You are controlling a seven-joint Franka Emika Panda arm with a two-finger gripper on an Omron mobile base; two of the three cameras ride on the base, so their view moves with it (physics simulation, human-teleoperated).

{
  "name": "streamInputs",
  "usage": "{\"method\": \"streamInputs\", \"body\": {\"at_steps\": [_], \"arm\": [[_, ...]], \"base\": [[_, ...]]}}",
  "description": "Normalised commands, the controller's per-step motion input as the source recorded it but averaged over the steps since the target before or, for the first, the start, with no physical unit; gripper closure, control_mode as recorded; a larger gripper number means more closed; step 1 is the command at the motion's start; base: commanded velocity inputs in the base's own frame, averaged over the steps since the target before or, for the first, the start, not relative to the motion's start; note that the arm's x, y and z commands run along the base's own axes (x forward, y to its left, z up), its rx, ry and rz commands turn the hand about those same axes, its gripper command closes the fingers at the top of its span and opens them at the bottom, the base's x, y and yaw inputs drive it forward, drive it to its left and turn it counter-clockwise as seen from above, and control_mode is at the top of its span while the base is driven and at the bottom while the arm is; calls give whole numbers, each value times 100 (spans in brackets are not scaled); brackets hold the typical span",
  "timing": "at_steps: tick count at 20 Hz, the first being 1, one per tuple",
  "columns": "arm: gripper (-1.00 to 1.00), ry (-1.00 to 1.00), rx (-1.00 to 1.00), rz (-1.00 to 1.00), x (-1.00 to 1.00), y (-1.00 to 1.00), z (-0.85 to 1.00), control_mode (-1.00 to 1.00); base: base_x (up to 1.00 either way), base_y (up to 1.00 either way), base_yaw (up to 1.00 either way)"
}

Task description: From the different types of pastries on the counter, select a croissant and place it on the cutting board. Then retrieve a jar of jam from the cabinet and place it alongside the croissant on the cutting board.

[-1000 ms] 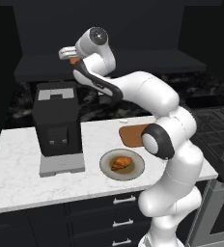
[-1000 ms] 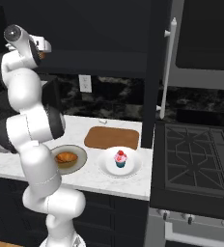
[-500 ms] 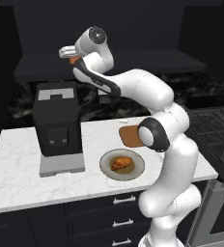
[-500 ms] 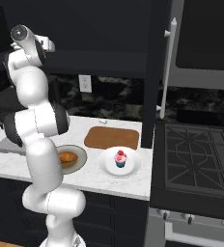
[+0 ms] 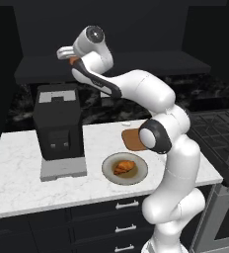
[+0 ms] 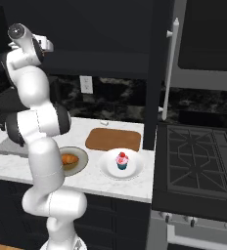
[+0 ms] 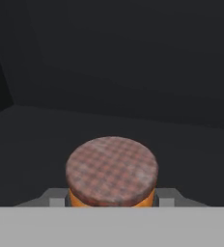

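Fingers (image 7: 54,197) of the gripper (image 7: 111,198) are sitting one on each side of the jam jar (image 7: 112,169), right against its orange body, but I am not managing to tell whether they are already squeezing it or just flanking it. The jar is standing upright between them on the dark shelf of the cabinet (image 7: 133,58), its lid facing the hand. Judging from this, the grip is looking well centred, so the sensible thing is pinching firmly on the body below the lid, then lifting a little and drawing straight back out of the recess without tilting, keeping clear of the shelf edge. Beyond the jar the back wall of the cabinet is lying in shadow. Far below the fingers, on the counter (image 5: 18,183), the croissant (image 5: 124,167) is lying on a round plate (image 5: 138,174) rather than on the cutting board (image 6: 113,139), which is waiting bare just behind it; a cupcake (image 6: 121,160) is sitting on its own plate beside them. No brand, label or writing is showing anywhere; the lid is carrying only a faded reddish check pattern.
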Motion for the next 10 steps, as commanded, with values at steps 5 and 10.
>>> {"method": "streamInputs", "body": {"at_steps": [5,10], "arm": [[100,0,0,0,-23,-3,3,-100],[100,0,0,0,-99,-34,36,-100]], "base": [[0,0,0],[0,0,0]]}}
